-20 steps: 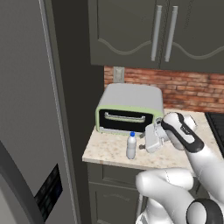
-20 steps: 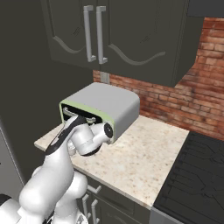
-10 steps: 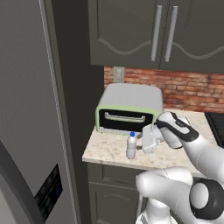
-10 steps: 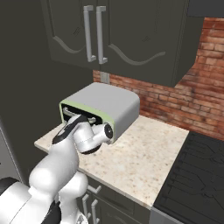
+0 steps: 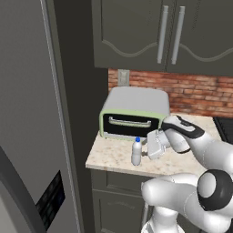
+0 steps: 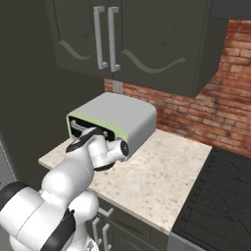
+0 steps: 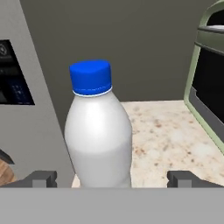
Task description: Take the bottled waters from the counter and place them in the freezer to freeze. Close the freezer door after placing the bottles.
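A water bottle (image 7: 98, 131) stands upright on the worktop (image 5: 113, 157), just ahead of the spread fingertips (image 7: 41, 178) of the claw (image 7: 111, 179), nothing pinched.

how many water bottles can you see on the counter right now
1. One bottle stands upright near the front edge of the counter, before the toaster oven, just ahead of the open gripper's fingers. Another may be hidden behind the arm.
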Controlling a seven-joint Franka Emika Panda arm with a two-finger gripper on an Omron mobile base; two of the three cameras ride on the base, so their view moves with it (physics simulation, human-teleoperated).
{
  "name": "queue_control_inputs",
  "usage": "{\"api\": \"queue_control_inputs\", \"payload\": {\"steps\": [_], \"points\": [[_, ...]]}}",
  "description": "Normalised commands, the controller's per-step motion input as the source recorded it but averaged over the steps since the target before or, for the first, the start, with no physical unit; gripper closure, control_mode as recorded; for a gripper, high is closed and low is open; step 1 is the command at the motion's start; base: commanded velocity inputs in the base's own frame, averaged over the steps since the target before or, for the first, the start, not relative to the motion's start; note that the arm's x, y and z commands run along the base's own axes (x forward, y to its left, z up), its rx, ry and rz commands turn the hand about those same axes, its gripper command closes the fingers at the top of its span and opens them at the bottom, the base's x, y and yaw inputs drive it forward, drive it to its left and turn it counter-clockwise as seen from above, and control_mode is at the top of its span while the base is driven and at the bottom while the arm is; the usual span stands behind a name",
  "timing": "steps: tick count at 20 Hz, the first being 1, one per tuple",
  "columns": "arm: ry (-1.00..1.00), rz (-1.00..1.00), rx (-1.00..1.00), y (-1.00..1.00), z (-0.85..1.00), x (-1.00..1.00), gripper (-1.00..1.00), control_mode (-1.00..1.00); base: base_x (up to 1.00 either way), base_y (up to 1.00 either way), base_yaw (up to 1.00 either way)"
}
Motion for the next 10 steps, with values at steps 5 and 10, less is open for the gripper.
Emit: {"api": "queue_control_inputs", "payload": {"steps": [5,10], "points": [[0.00,0.05,0.03,0.12,0.00,0.03,-1.00,-1.00,0.00,0.00,0.00],[0.00,0.08,0.02,0.25,0.00,0.09,-1.00,-1.00,0.00,0.00,0.00]]}}
